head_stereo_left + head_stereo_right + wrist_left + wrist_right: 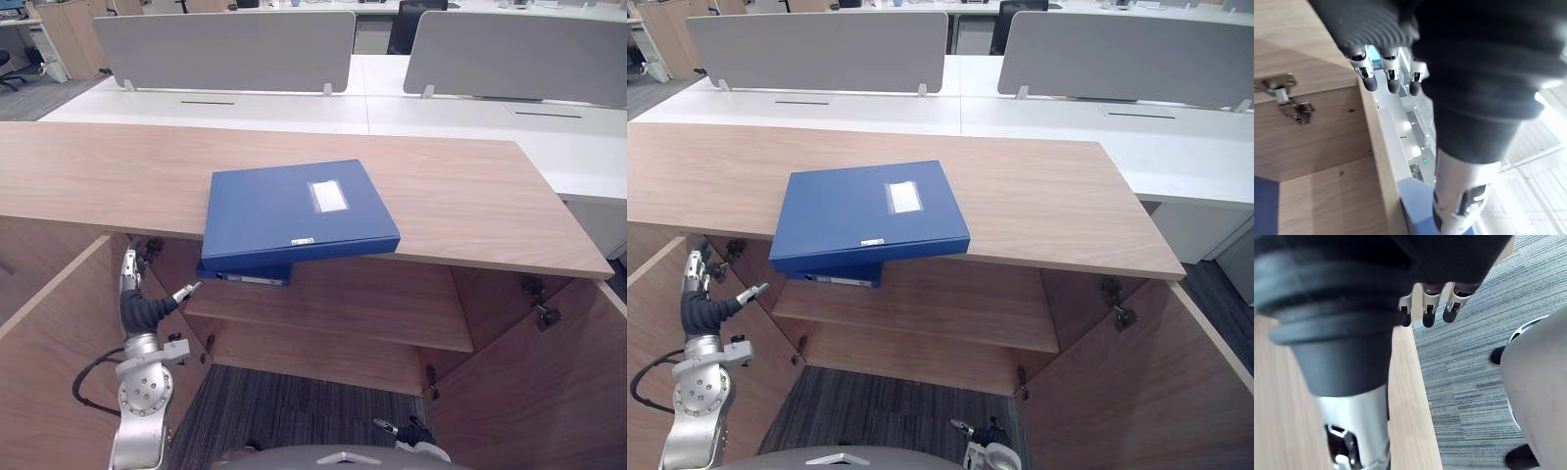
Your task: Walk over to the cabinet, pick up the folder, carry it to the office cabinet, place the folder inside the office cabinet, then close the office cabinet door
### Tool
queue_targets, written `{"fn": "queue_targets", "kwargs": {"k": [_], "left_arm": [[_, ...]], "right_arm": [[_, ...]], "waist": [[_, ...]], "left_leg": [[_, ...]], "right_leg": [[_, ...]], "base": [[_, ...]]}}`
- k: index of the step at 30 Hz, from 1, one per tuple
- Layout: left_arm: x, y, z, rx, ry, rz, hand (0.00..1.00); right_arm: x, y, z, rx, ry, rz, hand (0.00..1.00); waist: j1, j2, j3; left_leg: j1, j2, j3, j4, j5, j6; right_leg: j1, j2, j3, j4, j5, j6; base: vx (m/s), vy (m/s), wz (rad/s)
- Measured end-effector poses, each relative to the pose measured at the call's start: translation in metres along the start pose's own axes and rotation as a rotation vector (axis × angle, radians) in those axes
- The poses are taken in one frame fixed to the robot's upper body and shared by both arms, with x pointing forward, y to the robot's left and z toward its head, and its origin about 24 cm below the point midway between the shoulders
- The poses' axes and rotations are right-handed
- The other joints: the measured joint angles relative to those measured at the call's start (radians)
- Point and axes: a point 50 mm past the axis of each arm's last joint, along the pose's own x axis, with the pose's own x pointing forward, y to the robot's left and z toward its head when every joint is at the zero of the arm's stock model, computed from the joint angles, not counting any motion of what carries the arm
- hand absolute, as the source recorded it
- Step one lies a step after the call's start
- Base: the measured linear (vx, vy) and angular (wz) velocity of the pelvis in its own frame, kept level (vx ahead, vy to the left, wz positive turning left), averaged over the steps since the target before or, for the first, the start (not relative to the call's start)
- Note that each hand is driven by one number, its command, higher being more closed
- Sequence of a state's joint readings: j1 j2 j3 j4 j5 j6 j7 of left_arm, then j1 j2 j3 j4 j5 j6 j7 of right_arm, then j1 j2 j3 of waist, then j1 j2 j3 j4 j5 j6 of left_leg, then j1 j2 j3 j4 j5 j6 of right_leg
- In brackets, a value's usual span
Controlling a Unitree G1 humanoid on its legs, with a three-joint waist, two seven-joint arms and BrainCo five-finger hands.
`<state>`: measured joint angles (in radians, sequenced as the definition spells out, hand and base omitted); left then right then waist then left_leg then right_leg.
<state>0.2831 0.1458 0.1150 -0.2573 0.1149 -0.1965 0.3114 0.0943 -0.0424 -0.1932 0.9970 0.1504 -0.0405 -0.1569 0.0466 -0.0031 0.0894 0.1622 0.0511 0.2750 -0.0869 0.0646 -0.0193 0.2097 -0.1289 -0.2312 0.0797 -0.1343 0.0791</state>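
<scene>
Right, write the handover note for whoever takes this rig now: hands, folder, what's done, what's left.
Left robot hand: open, empty, raised beside the open left door.
Right robot hand: open, empty, low above the carpet.
Blue folder: lies flat on the cabinet top, front edge overhanging. A second blue folder shows just beneath it.
Done: robot stands at the cabinet, both doors open.
Left: grasp the folder, carry it, set it inside on the shelf, close the door.
</scene>
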Motion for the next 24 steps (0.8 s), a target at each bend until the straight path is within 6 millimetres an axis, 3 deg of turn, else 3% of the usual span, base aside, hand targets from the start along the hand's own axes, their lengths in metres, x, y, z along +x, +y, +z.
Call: {"fn": "queue_targets", "kwargs": {"k": [4, 9, 15, 24], "left_arm": [[0.005, -0.003, 0.030, 0.018, -0.161, -0.040, 0.00], [0.005, -0.014, 0.052, 0.002, -0.282, -0.115, 0.00], [0.008, -0.020, 0.066, 0.052, -0.383, -0.185, 0.00], [0.003, -0.040, 0.077, 0.285, -0.549, -0.330, 0.00]], "right_arm": [[0.001, -0.002, -0.006, -0.016, 0.037, -0.005, 0.00], [0.002, -0.004, -0.005, -0.040, 0.043, -0.004, 0.00], [0.004, -0.014, -0.002, -0.062, 0.033, -0.024, 0.00], [0.004, -0.021, -0.003, -0.073, 0.037, -0.039, 0.00]], "waist": [[-0.005, -0.003, -0.021], [-0.019, 0.009, -0.036], [-0.031, 0.015, -0.046], [-0.044, 0.011, -0.053]], "left_leg": [[-0.001, 0.000, 0.008, 0.000, 0.000, 0.000], [-0.002, 0.002, 0.029, 0.000, 0.000, 0.000], [-0.008, 0.002, 0.028, 0.000, 0.004, 0.001], [-0.023, -0.001, 0.027, 0.000, 0.006, 0.003]], "right_leg": [[-0.002, 0.003, 0.025, -0.008, 0.011, 0.004], [-0.016, 0.005, 0.053, -0.012, 0.022, 0.005], [-0.025, 0.007, 0.066, -0.011, 0.021, -0.001], [-0.037, 0.010, 0.086, -0.018, 0.027, 0.000]], "base": [[0.00, 0.019, -0.06], [-0.02, 0.018, -0.12], [-0.03, 0.013, -0.03], [0.00, 0.000, 0.00]]}}
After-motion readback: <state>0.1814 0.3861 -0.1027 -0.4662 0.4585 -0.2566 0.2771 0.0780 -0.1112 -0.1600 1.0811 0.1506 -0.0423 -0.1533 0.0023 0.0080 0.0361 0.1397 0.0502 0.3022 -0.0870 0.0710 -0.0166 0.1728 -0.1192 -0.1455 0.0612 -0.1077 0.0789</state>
